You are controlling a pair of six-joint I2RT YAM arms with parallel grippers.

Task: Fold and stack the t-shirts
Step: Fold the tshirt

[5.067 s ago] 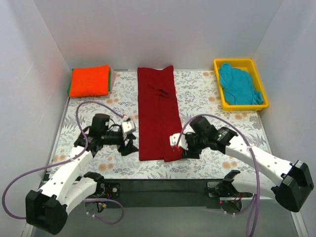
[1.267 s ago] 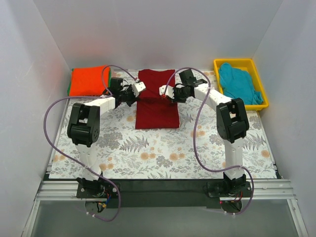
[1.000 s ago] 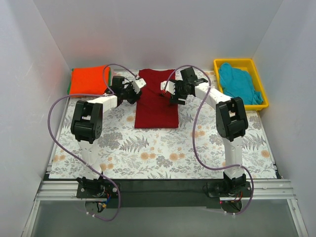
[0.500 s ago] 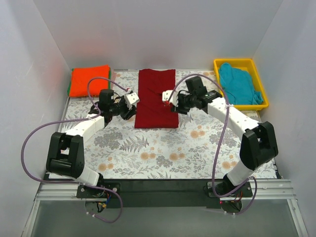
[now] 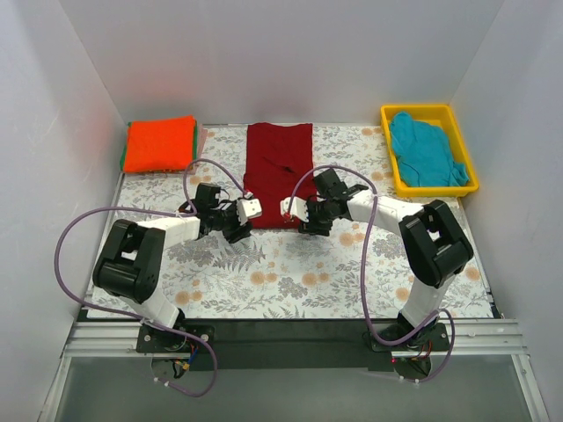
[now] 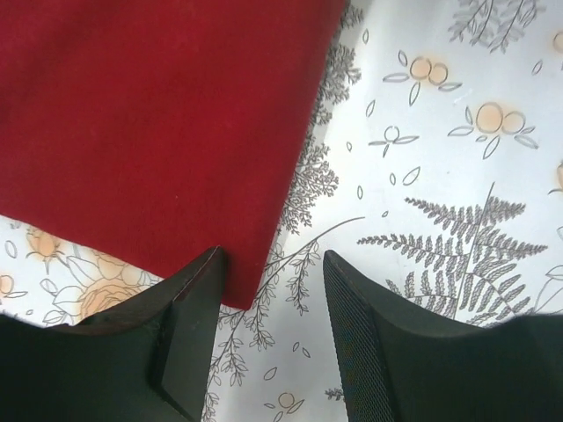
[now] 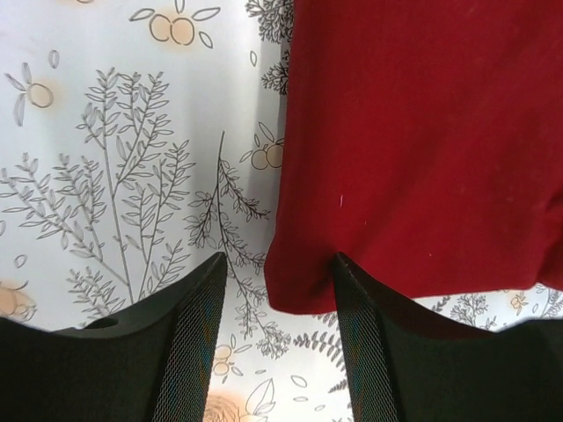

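The dark red t-shirt [image 5: 279, 171] lies folded to a short rectangle at the middle back of the table. My left gripper [image 5: 239, 221] sits low at its near left corner. In the left wrist view the left gripper [image 6: 273, 325] is open, and the red t-shirt [image 6: 158, 114] has its corner just inside the left finger [image 6: 180, 330]. My right gripper [image 5: 303, 215] is at the near right corner. The right wrist view shows the right gripper [image 7: 281, 330] open, straddling the corner of the red t-shirt [image 7: 422, 132].
A folded orange-red t-shirt [image 5: 159, 143] tops a stack at the back left, with green and pink edges showing beneath it. A yellow bin [image 5: 467, 149] at the back right holds a crumpled teal t-shirt [image 5: 425, 149]. The floral table cover [image 5: 290, 272] spreads toward the near edge.
Both grippers have drawn back from the shirt's sides to its near corners and come down low. The red shirt stays folded in half and has not shifted.
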